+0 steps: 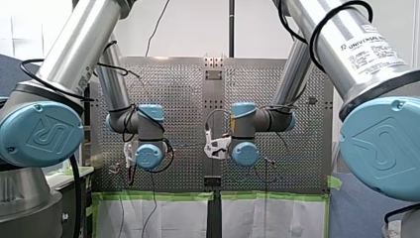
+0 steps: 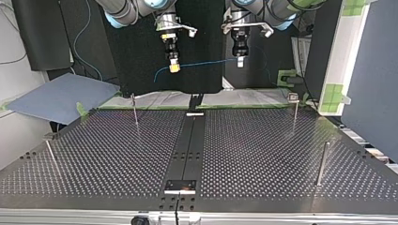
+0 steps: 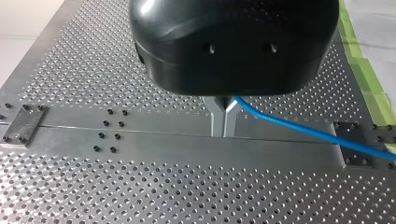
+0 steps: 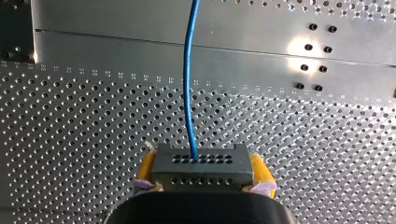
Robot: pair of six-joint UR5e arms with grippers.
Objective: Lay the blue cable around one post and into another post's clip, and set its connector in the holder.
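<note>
My right gripper [image 4: 202, 173] clamps the connector [image 4: 201, 161] between yellow pads [image 4: 258, 169], centre rail [image 4: 140, 46] ahead. My left gripper [image 3: 223, 126] pinches the blue cable [image 3: 299, 128] over that rail.

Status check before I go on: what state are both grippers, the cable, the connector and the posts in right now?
left gripper, shut on the blue cable
right gripper, shut on the connector
blue cable, hanging in the air between both grippers, off the table
connector, clamped between yellow pads, cable leaving its face
posts, upright, no cable around any
</note>
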